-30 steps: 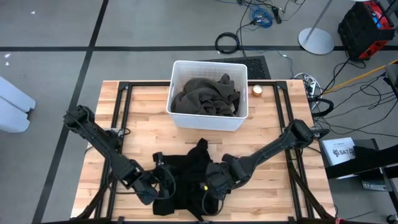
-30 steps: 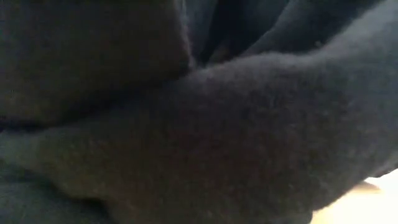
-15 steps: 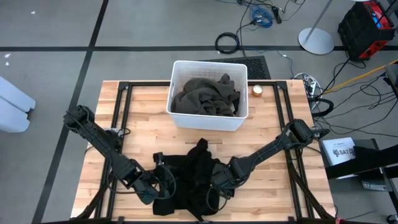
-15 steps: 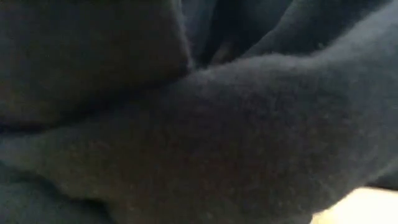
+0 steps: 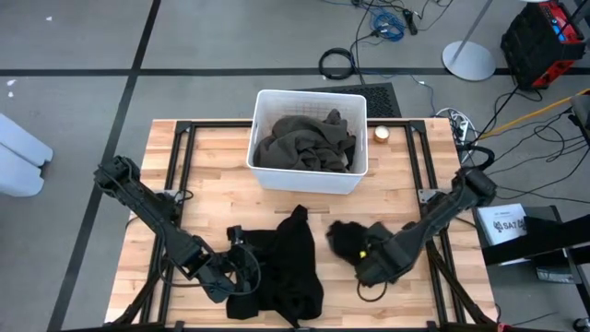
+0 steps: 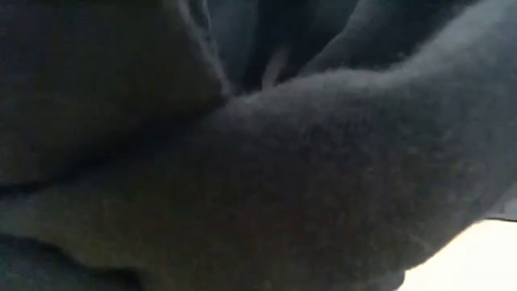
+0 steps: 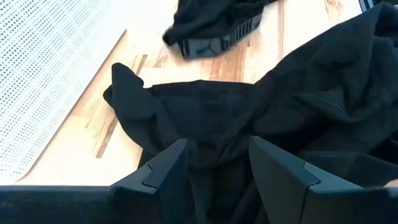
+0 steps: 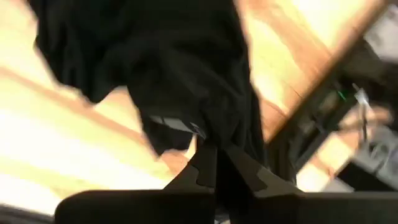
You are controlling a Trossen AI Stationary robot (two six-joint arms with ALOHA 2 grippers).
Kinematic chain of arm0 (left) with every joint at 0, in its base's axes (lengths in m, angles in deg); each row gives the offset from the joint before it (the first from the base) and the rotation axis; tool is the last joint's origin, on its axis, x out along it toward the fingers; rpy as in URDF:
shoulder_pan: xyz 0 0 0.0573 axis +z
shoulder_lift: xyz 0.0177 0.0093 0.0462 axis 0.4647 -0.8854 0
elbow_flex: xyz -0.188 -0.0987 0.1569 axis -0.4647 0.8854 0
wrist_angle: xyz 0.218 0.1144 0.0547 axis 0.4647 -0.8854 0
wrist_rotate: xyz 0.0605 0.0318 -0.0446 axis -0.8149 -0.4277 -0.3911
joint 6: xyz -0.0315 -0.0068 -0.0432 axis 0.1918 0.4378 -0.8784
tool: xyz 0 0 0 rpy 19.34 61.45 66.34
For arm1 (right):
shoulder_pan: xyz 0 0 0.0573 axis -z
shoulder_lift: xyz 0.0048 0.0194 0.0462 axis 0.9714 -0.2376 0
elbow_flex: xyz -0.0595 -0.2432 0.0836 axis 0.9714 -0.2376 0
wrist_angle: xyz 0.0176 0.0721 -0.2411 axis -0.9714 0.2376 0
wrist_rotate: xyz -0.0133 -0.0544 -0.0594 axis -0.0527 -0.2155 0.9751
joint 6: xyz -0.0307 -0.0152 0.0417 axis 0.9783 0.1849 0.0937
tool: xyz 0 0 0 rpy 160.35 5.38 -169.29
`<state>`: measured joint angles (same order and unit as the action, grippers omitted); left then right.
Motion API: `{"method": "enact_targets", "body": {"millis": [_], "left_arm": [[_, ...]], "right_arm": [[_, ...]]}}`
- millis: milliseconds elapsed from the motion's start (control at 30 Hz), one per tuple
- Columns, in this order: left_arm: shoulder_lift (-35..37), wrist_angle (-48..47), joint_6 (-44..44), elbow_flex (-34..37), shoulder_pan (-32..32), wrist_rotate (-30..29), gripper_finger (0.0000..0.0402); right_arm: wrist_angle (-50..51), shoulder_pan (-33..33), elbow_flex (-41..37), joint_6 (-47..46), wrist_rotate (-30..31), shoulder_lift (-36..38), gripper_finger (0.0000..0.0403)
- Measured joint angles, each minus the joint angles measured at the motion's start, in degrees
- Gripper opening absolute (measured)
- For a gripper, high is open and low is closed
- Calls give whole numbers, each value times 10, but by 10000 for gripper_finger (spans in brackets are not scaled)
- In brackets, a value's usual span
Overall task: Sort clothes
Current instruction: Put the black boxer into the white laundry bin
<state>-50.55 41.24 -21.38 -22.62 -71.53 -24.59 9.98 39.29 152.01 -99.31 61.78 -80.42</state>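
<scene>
A pile of black clothes [image 5: 277, 269] lies on the wooden table near its front edge. My left gripper [image 5: 241, 273] is at the pile's left side, open, and a fold of the black cloth [image 7: 217, 134] lies between its fingers. My right gripper [image 5: 358, 251] is to the right of the pile, shut on a small black garment [image 5: 343, 237] that is separate from the pile. Olive-brown clothes [image 5: 304, 143] fill the white bin [image 5: 267, 175] at the back. Dark cloth [image 6: 258, 162] covers the low view. My left gripper stands with a finger [image 7: 165, 177] on either side of the black cloth; I cannot tell whether it touches the cloth. My right gripper pinches a bunched part of the small black garment [image 8: 214, 134] between its two shut fingers, coming steeply from above. The garment hangs bunched beyond the fingertips, a grey label [image 8: 174, 123] showing. I cannot tell whether its lower end rests on the table.
A small round tin [image 5: 381, 134] sits right of the bin. Black frame rails [image 5: 184, 166] run along the table's left and right sides. Bare wood [image 5: 212, 203] lies between the bin and the pile. Cables and a case lie on the floor beyond the table.
My right gripper has shut on a small black garment at the pile's right side. It has carried the garment toward the table's right edge and a little up, rolling and tipping more downward. The garment has come away from the pile. The pile and my left gripper have stayed put.
</scene>
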Motion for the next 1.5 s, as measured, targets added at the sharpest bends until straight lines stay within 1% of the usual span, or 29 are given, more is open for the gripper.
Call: {"method": "enact_targets", "body": {"millis": [67,167,233,300,433,633,733,867,967,1067,1233,1300,1400,1500], "left_arm": [[0,2,0,0,0,0,182],[0,2,0,0,0,0,182],[0,2,0,0,0,5,182],[0,2,0,0,0,8,182],[0,1,0,0,0,20,182],[0,1,2,0,0,28,182],[0,0,4,0,0,41,182],[0,0,4,0,0,44,182],[0,0,1,0,2,43,182],[0,1,0,0,6,43,182],[0,2,0,0,11,42,182],[0,2,0,0,11,42,182],[0,1,0,0,11,42,182],[0,0,0,0,11,42,182]], "right_arm": [[-8,-7,-5,-48,24,17,1],[-2,-14,-5,-108,97,37,3],[-8,-12,-5,-99,133,39,11],[-11,-7,-5,-76,150,38,25],[-9,2,-5,-65,152,36,73],[-20,2,-5,-65,155,36,171],[-46,-1,-5,-62,177,36,213],[-142,-10,-6,-24,235,36,246],[-209,-15,-6,15,276,35,255],[-214,-10,-6,19,293,26,254],[-198,11,-6,29,282,-15,250],[-214,20,-6,57,274,-35,250],[-265,30,-6,129,270,-66,250],[-290,43,-6,155,247,-87,249]]}}
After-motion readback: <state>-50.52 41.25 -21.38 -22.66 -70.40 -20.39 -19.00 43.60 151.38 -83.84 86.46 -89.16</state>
